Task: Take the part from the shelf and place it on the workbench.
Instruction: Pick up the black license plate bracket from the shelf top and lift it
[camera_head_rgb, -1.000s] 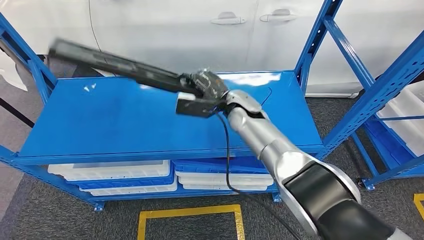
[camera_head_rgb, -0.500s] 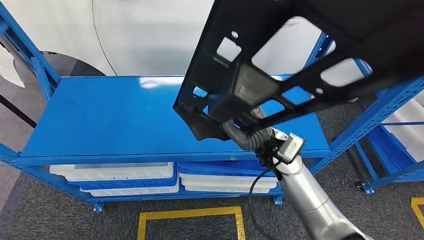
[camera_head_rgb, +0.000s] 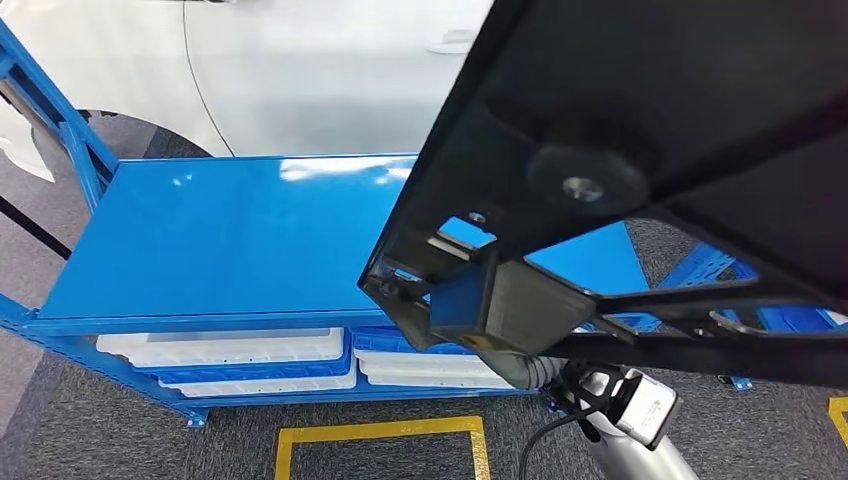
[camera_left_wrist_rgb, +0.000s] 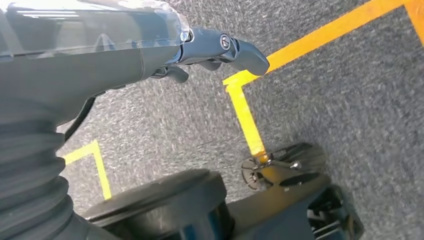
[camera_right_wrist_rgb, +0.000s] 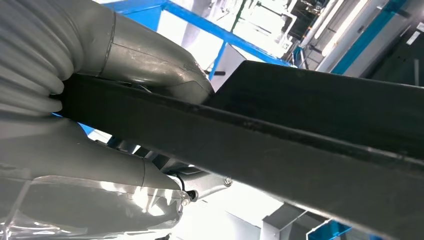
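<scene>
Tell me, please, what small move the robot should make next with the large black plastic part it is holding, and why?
Probably carry on turning away from the blue metal shelf. The right robot hand grips the black plastic part, lifted off the shelf and close to the head camera, and no workbench is visible yet.

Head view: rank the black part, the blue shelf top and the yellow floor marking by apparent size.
1. Black part, largest, though nearness to the camera inflates it.
2. Blue shelf top.
3. Yellow floor marking, smallest.
</scene>
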